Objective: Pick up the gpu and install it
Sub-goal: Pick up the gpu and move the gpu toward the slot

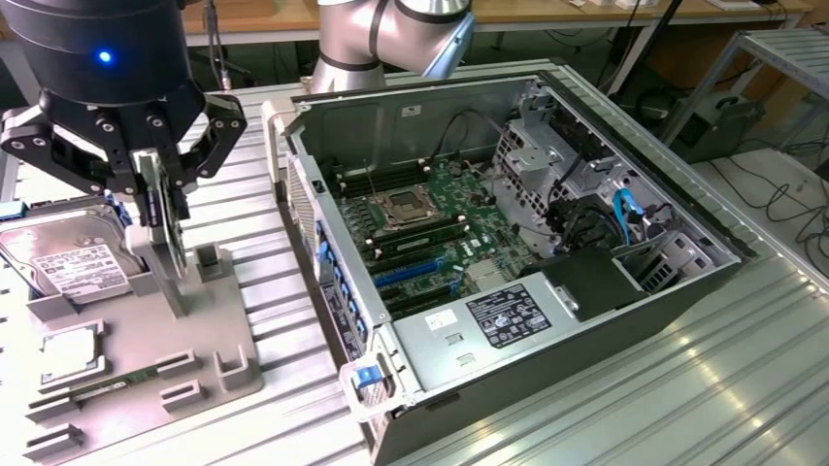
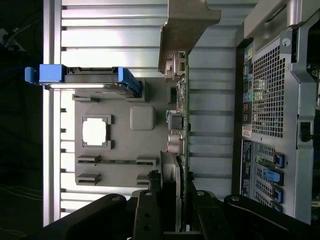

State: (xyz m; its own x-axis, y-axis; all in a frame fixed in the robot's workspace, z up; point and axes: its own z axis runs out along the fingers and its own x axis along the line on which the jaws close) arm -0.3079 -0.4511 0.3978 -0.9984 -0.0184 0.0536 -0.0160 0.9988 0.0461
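My gripper [image 1: 158, 199] hangs over the grey fixture tray [image 1: 220, 325] at the exterior view's left, shut on the gpu [image 1: 166, 233]. The card stands upright and edge-on, its lower end close to the tray; I cannot tell whether it touches. In the wrist view the gpu [image 2: 181, 115] is a thin green edge with its silver bracket [image 2: 187, 25] at the far end. It is clamped between the black fingers [image 2: 148, 210] of my gripper [image 2: 175, 202].
The open computer case [image 1: 700, 282] lies at the exterior view's right, with its motherboard [image 1: 434, 218] and blue slots [image 1: 408, 270] exposed. Its rear panel [image 2: 270, 95] is beside the card. On the tray lie a hard drive [image 1: 72, 257], a memory stick [image 1: 111, 388] and a square chip [image 2: 95, 131].
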